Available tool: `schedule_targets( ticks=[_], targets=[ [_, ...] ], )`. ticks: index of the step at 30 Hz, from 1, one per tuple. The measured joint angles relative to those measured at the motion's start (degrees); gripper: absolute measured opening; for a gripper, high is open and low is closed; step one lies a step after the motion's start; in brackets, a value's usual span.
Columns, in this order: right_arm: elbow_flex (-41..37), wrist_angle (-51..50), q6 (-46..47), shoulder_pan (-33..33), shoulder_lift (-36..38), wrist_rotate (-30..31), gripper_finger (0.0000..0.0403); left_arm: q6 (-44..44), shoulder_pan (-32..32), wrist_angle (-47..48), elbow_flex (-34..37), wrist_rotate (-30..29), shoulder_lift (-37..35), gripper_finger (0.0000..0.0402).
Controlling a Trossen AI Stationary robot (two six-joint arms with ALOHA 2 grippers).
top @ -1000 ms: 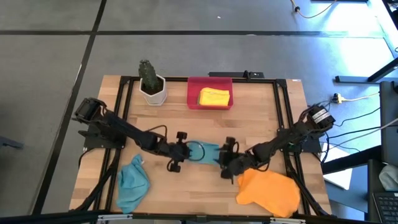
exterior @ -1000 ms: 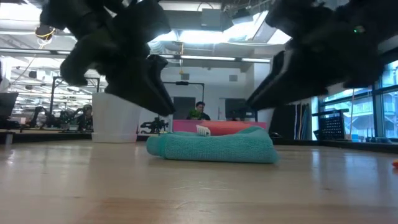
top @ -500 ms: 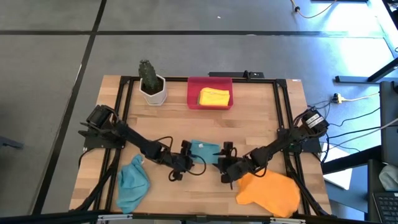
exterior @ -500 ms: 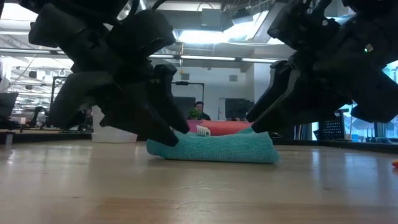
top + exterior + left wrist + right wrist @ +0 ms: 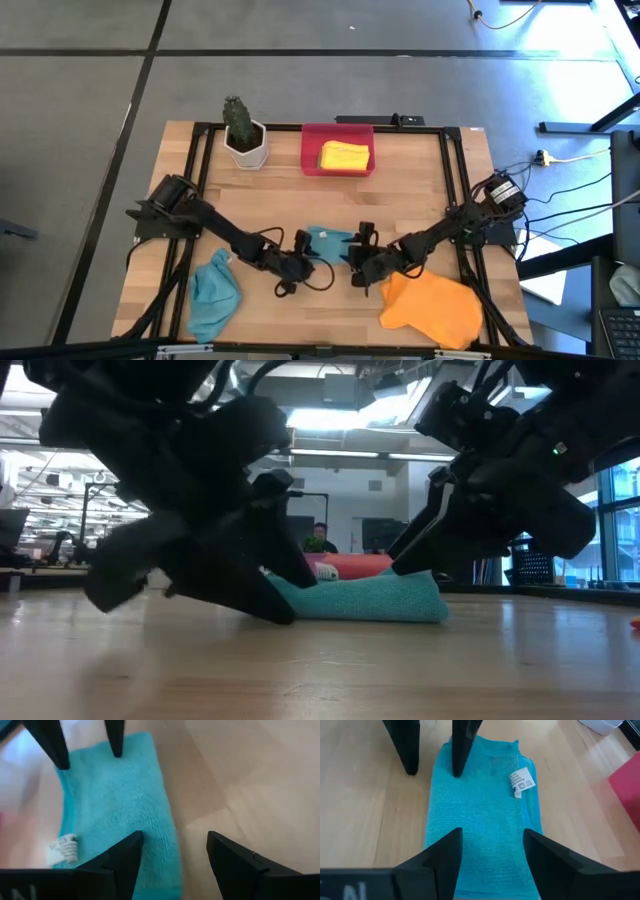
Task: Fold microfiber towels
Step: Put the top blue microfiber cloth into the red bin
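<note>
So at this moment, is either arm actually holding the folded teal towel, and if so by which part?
Nothing is held. The left gripper and right gripper both stand with jaws open at opposite ends of the folded teal towel, which lies flat on the table.

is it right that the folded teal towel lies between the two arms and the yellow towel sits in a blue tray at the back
Not quite: the tray is red, as the high view shows. The rest holds: the folded teal towel lies between the two arms, and the yellow towel sits in that tray at the back.
</note>
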State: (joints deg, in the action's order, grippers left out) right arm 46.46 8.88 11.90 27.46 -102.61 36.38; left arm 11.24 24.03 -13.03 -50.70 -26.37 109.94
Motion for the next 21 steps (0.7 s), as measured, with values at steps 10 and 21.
schedule_targets(
  ticks=[10,21],
  targets=[
    [0.0,1.3,-2.1,1.0,0.0,0.1,0.0211,1.5,-2.5,-0.3,-0.9,-2.6,2.5,0.0167],
    [0.7,3.4,-5.1,4.2,0.1,-3.5,0.0212,-0.9,-4.9,-3.0,-0.6,-3.8,2.7,0.0020]
  ],
)
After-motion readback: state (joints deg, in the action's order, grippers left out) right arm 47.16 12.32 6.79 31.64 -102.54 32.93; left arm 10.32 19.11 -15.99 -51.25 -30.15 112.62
